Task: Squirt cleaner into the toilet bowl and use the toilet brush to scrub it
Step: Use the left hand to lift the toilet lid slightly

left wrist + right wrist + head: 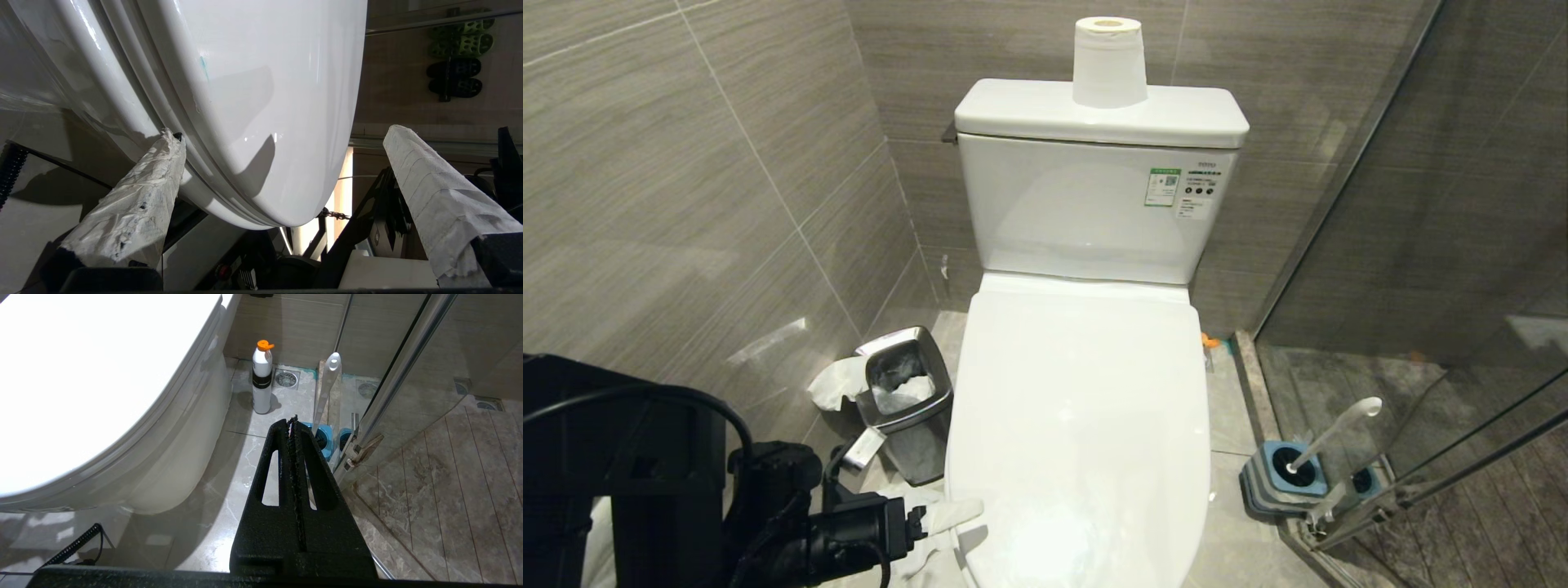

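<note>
Straddling the toilet bowl (pixel 253 122) lid's front edge, left tool (pixel 282 163) gapes.

Left arm (pixel 792 523) is matte black with blocky housings and a black cable looping over it; the left hand (pixel 282 171) has two long tapered fingers (pixel 130 204) wrapped in white, crinkled tape or cloth, scuffed with dark specks. Right hand (pixel 295 428) is bare textured black plastic, wedge-shaped, slotted fingers with a ridged inner seam. A coiled black cord (pixel 75 545) shows nearby, probably the robot's.
</note>
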{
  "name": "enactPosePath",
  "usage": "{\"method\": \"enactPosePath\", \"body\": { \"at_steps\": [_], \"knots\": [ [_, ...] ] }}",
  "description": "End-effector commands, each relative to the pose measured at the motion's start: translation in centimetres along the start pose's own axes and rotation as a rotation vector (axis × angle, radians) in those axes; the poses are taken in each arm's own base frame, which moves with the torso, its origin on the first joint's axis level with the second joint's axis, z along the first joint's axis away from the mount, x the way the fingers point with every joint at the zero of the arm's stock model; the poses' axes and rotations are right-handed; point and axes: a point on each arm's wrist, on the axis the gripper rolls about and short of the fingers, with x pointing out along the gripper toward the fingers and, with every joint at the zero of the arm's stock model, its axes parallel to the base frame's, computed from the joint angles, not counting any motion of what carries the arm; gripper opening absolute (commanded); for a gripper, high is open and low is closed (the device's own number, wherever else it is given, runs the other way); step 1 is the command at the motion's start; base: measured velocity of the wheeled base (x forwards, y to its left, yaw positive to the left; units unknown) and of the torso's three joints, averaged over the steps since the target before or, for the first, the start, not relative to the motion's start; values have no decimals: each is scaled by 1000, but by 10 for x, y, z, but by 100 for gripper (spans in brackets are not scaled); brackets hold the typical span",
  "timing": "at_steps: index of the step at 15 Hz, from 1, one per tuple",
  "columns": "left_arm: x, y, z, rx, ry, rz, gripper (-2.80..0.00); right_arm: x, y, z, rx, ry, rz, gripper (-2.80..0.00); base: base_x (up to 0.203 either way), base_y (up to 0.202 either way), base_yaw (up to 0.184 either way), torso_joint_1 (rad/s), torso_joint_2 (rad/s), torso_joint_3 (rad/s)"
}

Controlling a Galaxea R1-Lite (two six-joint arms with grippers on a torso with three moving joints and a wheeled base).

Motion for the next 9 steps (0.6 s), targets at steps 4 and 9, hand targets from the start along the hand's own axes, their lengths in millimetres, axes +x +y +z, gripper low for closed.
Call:
{"method": "enactPosePath", "body": {
  "at_steps": [4,9],
  "knots": [
    [5,-4,0,19,3,-16,0,0,0,0,0,2,0,-280,0,0,0,0,0,0],
    [7,-9,-3,21,0,4,0,0,0,0,0,1,1,-280,0,0,0,0,0,0]
  ]
}}
